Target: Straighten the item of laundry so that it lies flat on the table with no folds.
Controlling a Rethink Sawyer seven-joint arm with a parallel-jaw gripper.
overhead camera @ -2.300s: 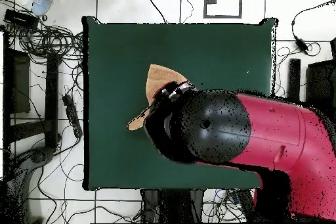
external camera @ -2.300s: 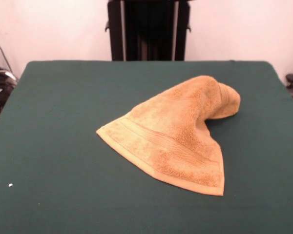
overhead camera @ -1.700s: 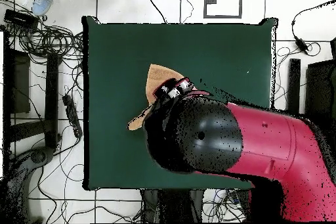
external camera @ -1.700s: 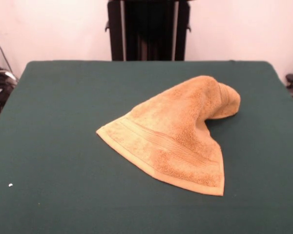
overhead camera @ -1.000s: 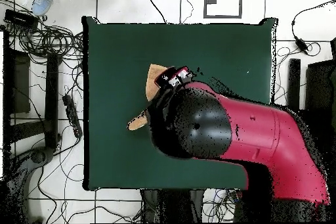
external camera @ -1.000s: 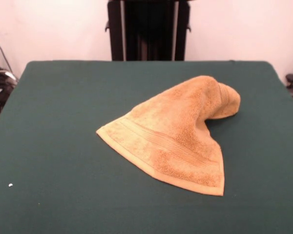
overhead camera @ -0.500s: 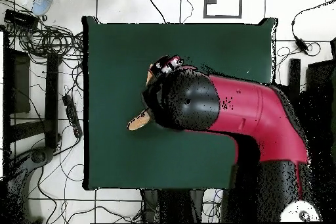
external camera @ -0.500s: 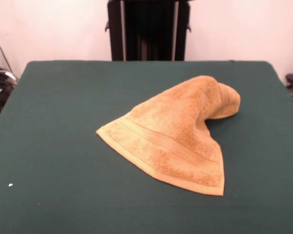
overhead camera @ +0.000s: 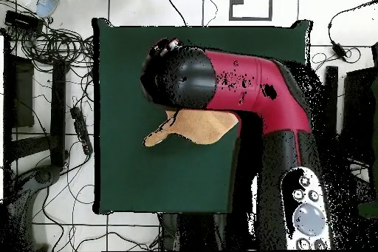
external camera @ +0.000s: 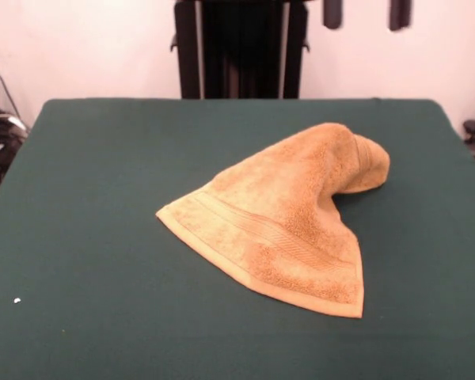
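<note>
The small orange-tan terry towel (external camera: 289, 221) lies a little toward three o'clock of the middle of the large dark green cloth-covered surface (external camera: 103, 198). It is not flat. In the front view it narrows from a broad, flat part at the seven-to-five o'clock side up to a bunched, rounded hump at about two o'clock, where the cloth is folded over on itself. A woven ribbed band runs along the broad part, parallel to the long straight edge that stretches from the corner at nine o'clock down to the pointed corner at five o'clock. That edge lies flush on the green cloth.

The gripper (external camera: 366, 13) shows only as two dark tips hanging at the top edge of the front view, toward one o'clock, high above the towel and well apart from it. The tips stand clearly separated, so the jaws are wide and hold nothing.

In the overhead view the red and black arm (overhead camera: 244, 86) reaches across the surface, its black rounded end toward eleven o'clock, and covers part of the towel; below it a strip of the towel shows, with a narrow tail pointing toward eight o'clock. Cables lie on the tiled floor (overhead camera: 44, 64) beside the surface.
</note>
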